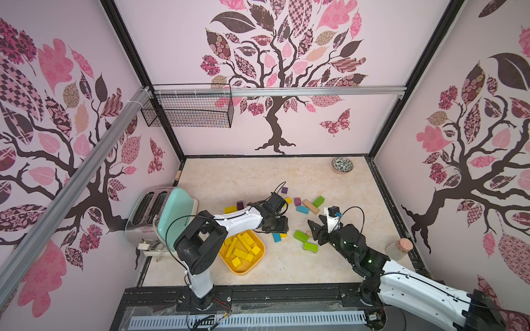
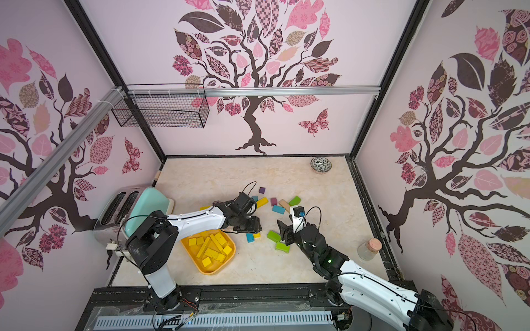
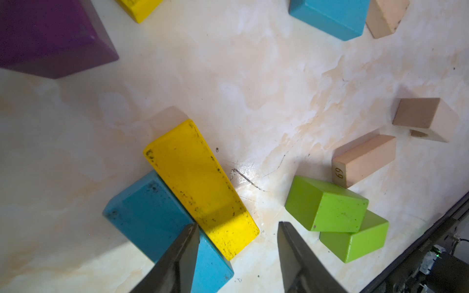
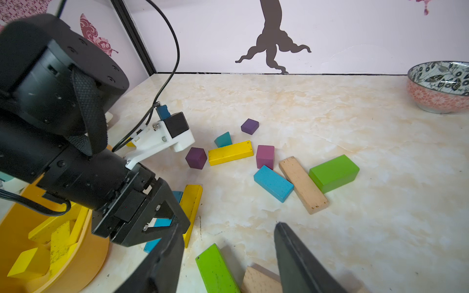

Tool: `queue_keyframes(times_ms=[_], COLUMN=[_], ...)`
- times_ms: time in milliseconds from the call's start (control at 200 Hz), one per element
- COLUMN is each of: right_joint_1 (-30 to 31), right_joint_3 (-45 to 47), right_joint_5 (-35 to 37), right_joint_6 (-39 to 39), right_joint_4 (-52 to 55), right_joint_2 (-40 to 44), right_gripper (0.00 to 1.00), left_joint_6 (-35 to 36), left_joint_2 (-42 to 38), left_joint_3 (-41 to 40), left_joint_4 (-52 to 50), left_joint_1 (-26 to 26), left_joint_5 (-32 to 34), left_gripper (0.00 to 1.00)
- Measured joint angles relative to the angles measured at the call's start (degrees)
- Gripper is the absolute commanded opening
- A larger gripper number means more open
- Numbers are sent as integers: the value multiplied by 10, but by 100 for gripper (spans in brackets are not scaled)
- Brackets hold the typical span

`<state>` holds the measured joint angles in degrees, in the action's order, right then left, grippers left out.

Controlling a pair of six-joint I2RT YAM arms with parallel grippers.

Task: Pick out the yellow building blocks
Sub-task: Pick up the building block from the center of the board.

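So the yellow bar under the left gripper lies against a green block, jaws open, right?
No: the yellow bar under the left gripper lies against a blue block, not green; the left wrist view shows it. The jaws are open.

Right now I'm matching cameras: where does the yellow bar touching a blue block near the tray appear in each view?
In a top view: yellow bar, a sliver below centre.
In a top view: same sliver, below centre.
Left wrist: mid-picture, at the left hand.
Right wrist: mid-picture.
Shared landmark: blue block touching it.
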<state>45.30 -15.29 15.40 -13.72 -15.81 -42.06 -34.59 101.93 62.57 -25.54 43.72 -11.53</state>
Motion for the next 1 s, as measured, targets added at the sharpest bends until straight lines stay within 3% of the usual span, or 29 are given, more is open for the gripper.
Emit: queue_keyframes(times_ms=[670, 1000], right_joint_1=[0, 0], right_joint_3=[10, 10], right_joint_5=[0, 0], right_joint_6=[0, 0], right_joint_4=[-12, -16], right_joint_2=[-1, -1], right_gripper=[62, 62], left_joint_6=[-14, 44], left_joint_2=[43, 77], left_joint_3=[22, 85], left_joint_4=[13, -61], left_joint_1=[-2, 21], left_joint_5=[-12, 62], left_gripper=[58, 52])
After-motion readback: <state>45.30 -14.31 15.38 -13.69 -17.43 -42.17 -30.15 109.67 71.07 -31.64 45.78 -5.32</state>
